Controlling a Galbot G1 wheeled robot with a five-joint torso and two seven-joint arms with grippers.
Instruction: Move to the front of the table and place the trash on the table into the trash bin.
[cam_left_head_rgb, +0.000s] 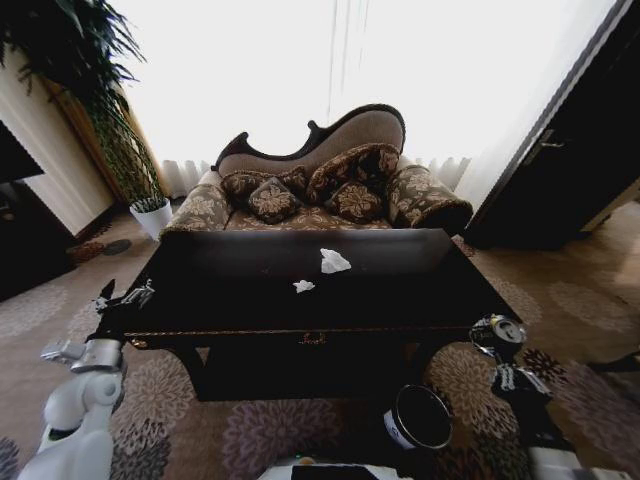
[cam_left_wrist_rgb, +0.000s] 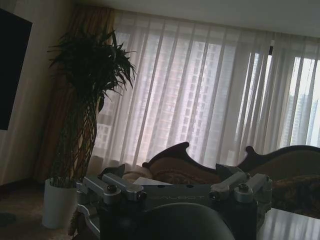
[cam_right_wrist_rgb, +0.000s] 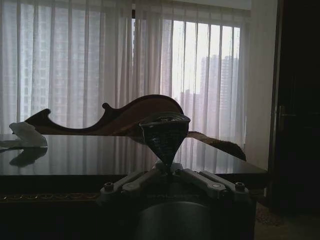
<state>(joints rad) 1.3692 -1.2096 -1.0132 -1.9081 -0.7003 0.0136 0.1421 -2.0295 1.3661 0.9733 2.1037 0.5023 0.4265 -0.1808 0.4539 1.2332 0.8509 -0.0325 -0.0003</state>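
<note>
Right gripper (cam_left_head_rgb: 503, 352) raised off tabletop's near right corner, fingers clamped on dark drink can (cam_left_head_rgb: 497, 331), can upright, above floor just right of trash bin (cam_left_head_rgb: 419, 417). Left gripper (cam_left_head_rgb: 125, 297) at table (cam_left_head_rgb: 250, 300) near left corner, fingers spread, empty. Two paper wads (cam_left_head_rgb: 334, 261) mid-tabletop, larger farther, smaller (cam_left_head_rgb: 303, 286) nearer. Sofa (cam_left_head_rgb: 320, 185) beyond far edge.

White-shelled left arm (cam_left_head_rgb: 75, 420), silver-fingered dark grippers with visible screws
</note>
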